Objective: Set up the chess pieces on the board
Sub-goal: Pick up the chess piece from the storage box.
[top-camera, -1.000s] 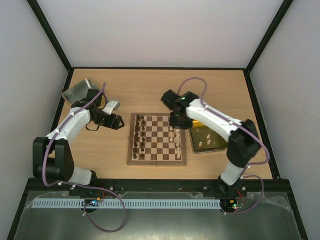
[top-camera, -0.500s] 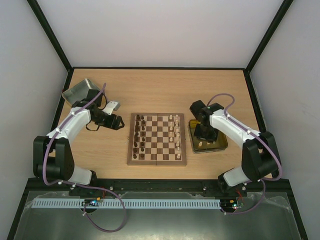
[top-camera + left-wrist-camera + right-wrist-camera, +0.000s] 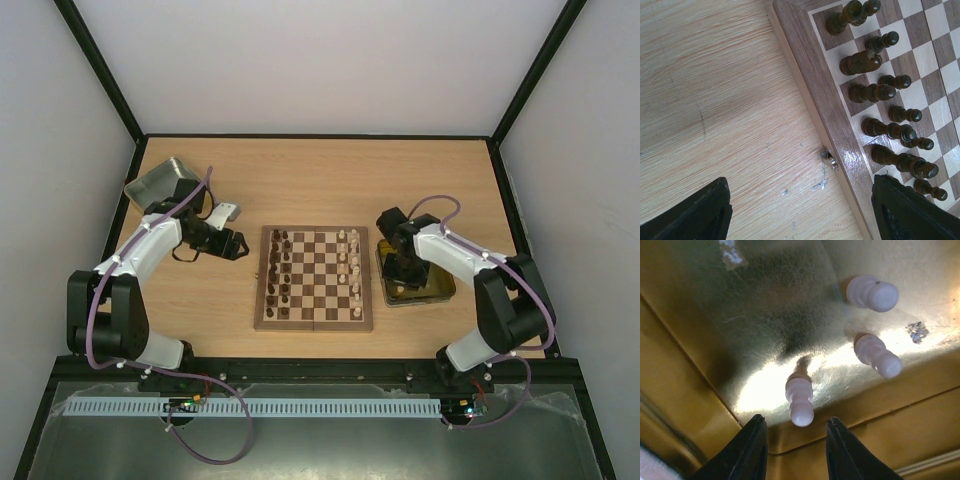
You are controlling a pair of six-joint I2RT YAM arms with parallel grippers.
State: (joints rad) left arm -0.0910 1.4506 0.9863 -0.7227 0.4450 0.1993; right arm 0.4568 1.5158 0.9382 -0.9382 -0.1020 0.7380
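Cream chessmen (image 3: 354,268) and dark chessmen (image 3: 875,92) stand on the board (image 3: 314,322). Our right claw (image 3: 796,422), partly open and empty, nears a pawn (image 3: 800,400) in the yellow tray (image 3: 685,405). Our left claw (image 3: 800,200) gapes empty beside the board.

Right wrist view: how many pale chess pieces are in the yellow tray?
3. One pale piece sits just ahead of the fingers, a second to its right, a third above that. More may be outside this view.
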